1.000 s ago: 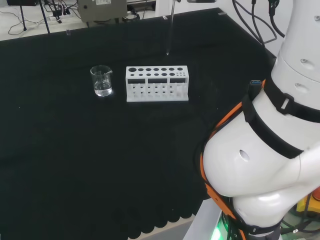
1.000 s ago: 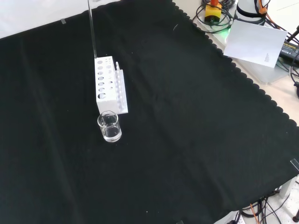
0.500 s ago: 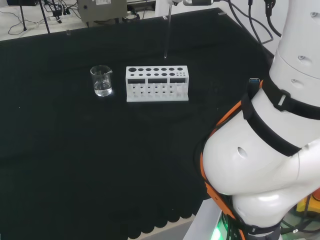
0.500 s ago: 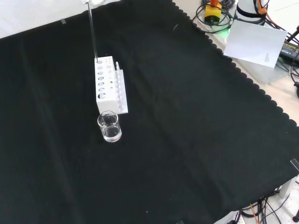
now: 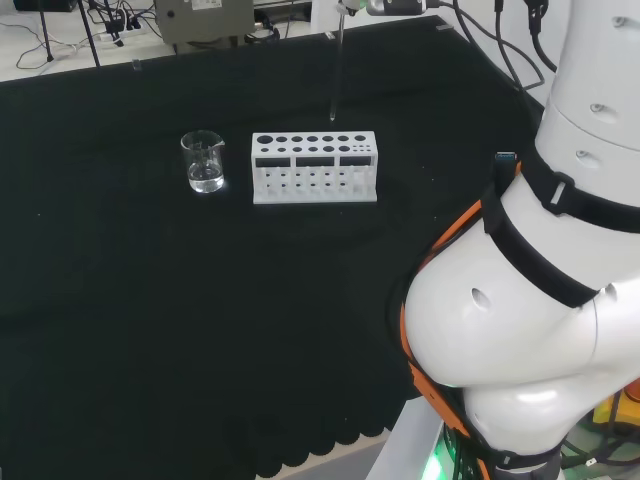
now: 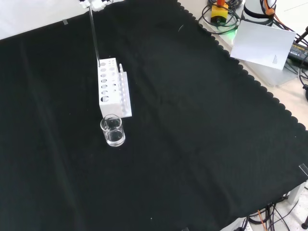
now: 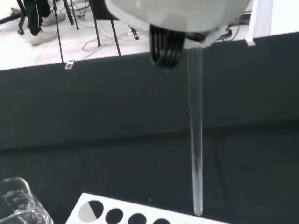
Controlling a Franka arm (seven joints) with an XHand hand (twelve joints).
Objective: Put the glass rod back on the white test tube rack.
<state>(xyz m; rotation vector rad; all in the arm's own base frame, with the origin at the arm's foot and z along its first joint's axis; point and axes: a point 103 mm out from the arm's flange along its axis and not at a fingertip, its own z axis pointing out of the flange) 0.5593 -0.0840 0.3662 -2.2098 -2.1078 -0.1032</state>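
The glass rod [image 5: 336, 70] hangs upright from the hand [image 6: 94, 4] at the front view's top edge, and the hand is shut on its upper end. The white test tube rack [image 5: 314, 167] stands on the black cloth, with rows of round holes in its top. The rod's [image 6: 95, 38] lower tip sits just over the far end of the rack [image 6: 111, 86]. In the wrist view the rod [image 7: 195, 140] ends close above the rack's top [image 7: 140, 215], beside the holes, under a blurred white part of the hand [image 7: 177, 14].
A small glass beaker [image 5: 204, 162] with a little clear liquid stands left of the rack in the head view, and nearer than the rack in the front view as the beaker [image 6: 112, 130]. The arm's white links [image 5: 530, 300] stand at the head view's right. A white sheet [image 6: 262, 43] lies off the cloth.
The hand has come down with the rod. The rod's tip has dropped from a little higher above the rack to just over its top and has shifted slightly left in the head view.
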